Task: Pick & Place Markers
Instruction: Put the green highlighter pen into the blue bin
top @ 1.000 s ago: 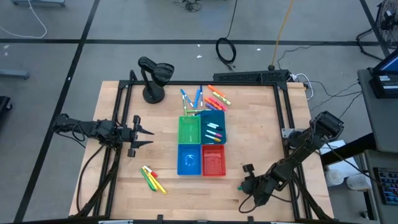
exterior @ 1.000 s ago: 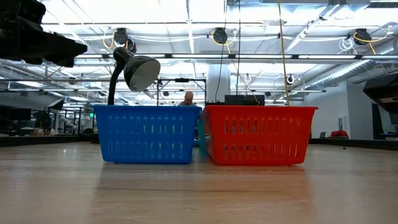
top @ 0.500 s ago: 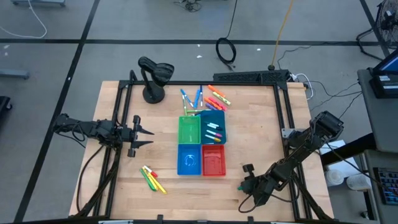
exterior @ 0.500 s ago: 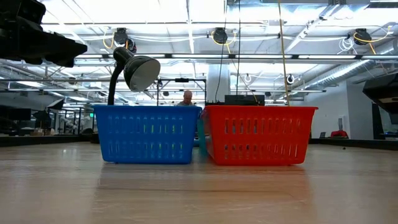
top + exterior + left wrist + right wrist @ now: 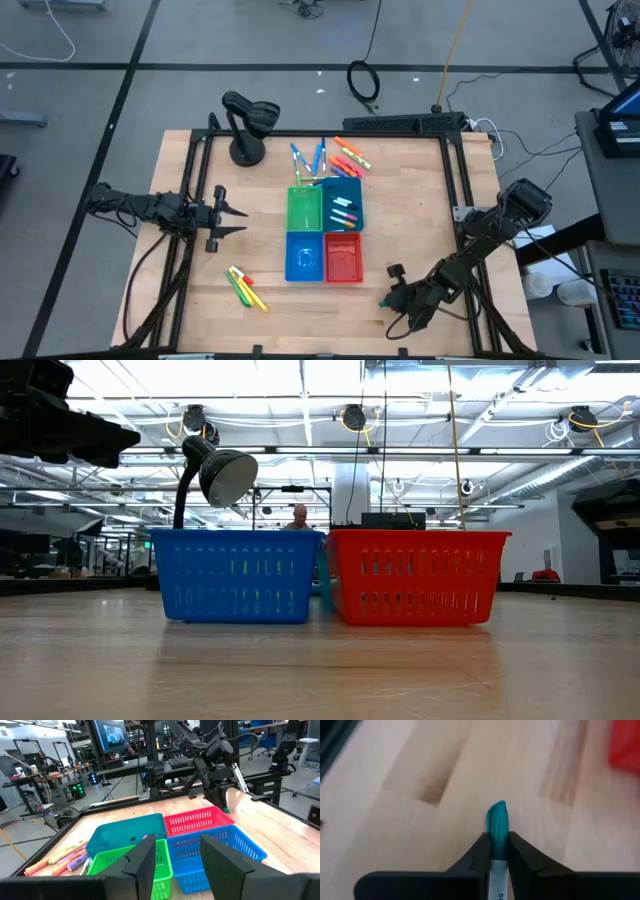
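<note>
— Where is the marker, and which arm has it?

— The right gripper [image 5: 495,851] pinches a white marker [image 5: 496,832] with a teal cap; its long axis runs straight out between the fingers, cap pointing forward, away from the wrist. That gripper [image 5: 392,285] hangs over the table's near right part.

— And the bins?

— The red bin [image 5: 343,257] lies just to its left, the teal bin [image 5: 343,190] beyond it. The right arm is clearly nearer.

— The other arm?

— The left gripper [image 5: 232,216] waits left of the green bin [image 5: 304,207], fingers spread, holding nothing.
</note>
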### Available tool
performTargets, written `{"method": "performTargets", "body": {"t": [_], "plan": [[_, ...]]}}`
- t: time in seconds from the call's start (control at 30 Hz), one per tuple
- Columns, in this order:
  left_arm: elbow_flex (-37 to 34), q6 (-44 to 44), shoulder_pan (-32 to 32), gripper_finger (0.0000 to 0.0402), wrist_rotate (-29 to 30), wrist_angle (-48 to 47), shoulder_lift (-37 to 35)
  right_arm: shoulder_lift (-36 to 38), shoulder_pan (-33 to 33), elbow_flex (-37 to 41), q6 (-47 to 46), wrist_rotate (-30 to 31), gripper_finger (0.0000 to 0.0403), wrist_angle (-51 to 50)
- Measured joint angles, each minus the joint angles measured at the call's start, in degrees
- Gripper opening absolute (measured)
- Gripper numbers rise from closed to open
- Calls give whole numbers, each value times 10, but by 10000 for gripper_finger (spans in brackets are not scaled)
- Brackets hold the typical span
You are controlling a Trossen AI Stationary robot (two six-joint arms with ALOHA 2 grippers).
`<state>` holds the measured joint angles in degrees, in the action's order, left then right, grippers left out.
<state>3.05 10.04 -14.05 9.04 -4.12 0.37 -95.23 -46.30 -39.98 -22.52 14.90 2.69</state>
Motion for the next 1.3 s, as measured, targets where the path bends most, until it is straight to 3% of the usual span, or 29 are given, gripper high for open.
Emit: {"method": "performTargets", "body": {"t": [0.2, 0.57, 0.9, 1.3], "plan": [[0, 0, 0, 159, 0, 0, 0, -3, 33, 2, 133, -26, 31, 97], [0, 0, 0, 159, 0, 0, 0, 49, 96, 0, 171, -95, 35, 140], [0, 0, 0, 159, 0, 0, 0, 77, 155, -1, 260, -209, 36, 309], [0, 0, 0, 159, 0, 0, 0, 78, 311, -1, 291, -208, 34, 358]]}}
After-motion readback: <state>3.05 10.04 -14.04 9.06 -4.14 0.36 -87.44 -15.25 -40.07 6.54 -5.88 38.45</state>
